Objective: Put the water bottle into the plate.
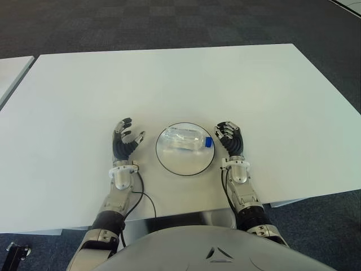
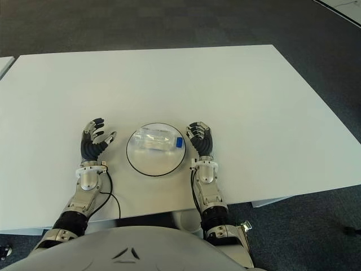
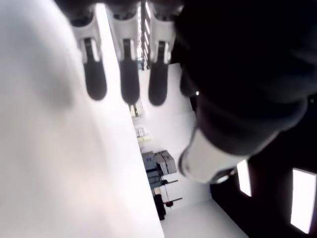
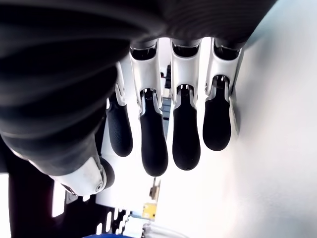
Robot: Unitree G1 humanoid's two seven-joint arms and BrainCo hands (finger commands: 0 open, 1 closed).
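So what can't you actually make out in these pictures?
- Water bottle on the plate: its label is too small to read in the eye views.
- Right wrist view: right hand blocks the plate; only a blue sliver shows at the edge.
- Left wrist view: left hand fills it, table blurred.

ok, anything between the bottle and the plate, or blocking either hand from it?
Nothing visible. The water bottle already lies on its side in the plate, blue cap toward the right hand. Both hands are empty, the right mostly curled shut, the left hand partly open on the plate's other side, only bare table around.
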